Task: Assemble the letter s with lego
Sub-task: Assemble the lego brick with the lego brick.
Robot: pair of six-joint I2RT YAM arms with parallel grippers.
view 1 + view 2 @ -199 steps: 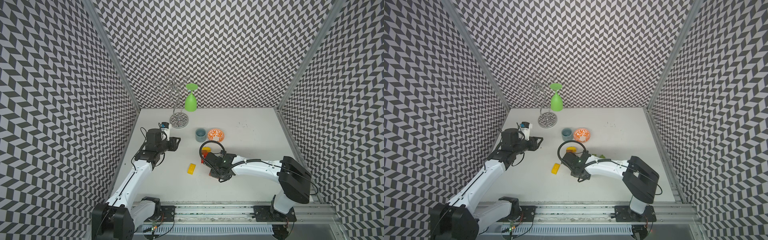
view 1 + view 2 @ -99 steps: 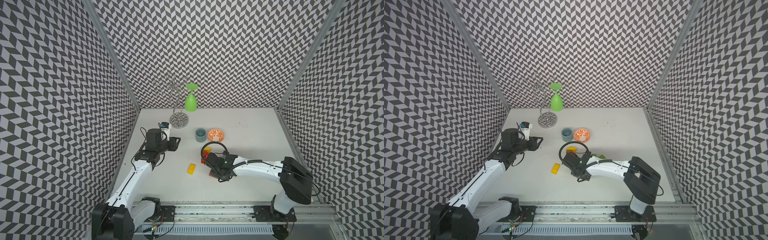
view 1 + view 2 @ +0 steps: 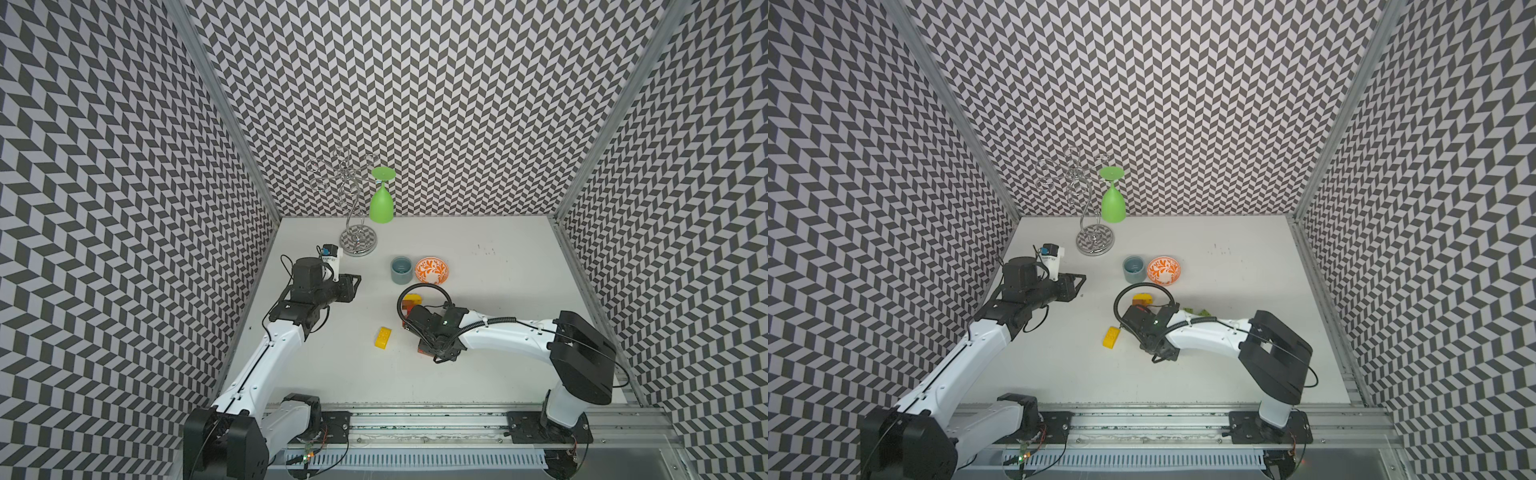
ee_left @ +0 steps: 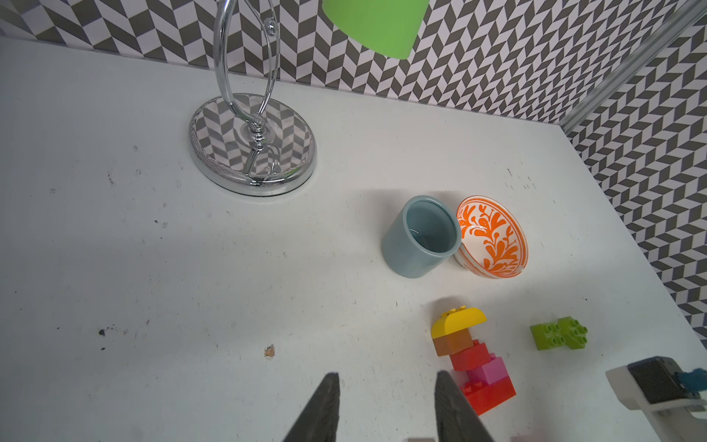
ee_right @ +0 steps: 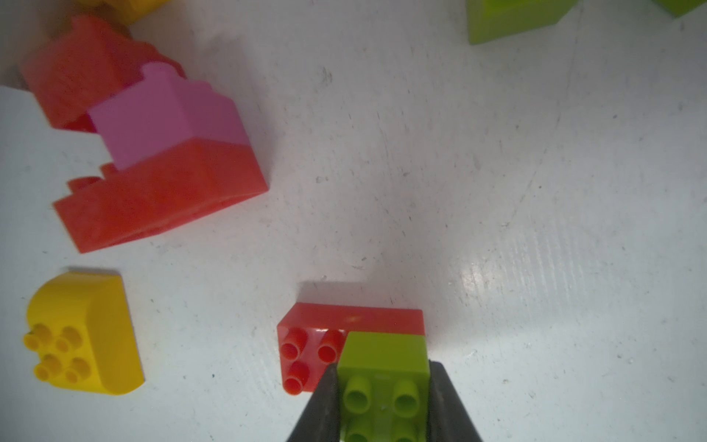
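Progress: roughly midway, by judgement; two joined pieces are seen on the bench (image 3: 498, 374), but no finished S is made out.
Right gripper (image 5: 382, 365): closed on a lime green square brick (image 5: 382, 354), which is clamped by its sides between the jaws.
Green-on-red pair: the held brick is seated on one end of a red brick (image 5: 311, 335), and three red studs are left uncovered just beside one jaw. Whether the pair rests on the bench or is lifted just clear of it cannot be told.
Stepped chain (image 4: 474, 356): yellow, orange-brown, red, pink and red bricks are joined in a staggered line, apparently laid on its side. It is found ahead of the right gripper and off to one side, apart from the held pair.
Loose pieces: a yellow curved brick (image 5: 84, 333) is left unattached beside the right gripper, near the chain's end. A pair of lime green bricks (image 4: 558, 333) is seen further ahead, well apart.
Left gripper (image 4: 386, 377): parted a little, with nothing held. It is kept well away from the bricks, with a blue-grey cup (image 4: 421, 237) and an orange-patterned bowl (image 4: 493, 237) ahead of it.
Remaining: the held pair, the chain and the loose bricks are judged yet to be joined into one letter.
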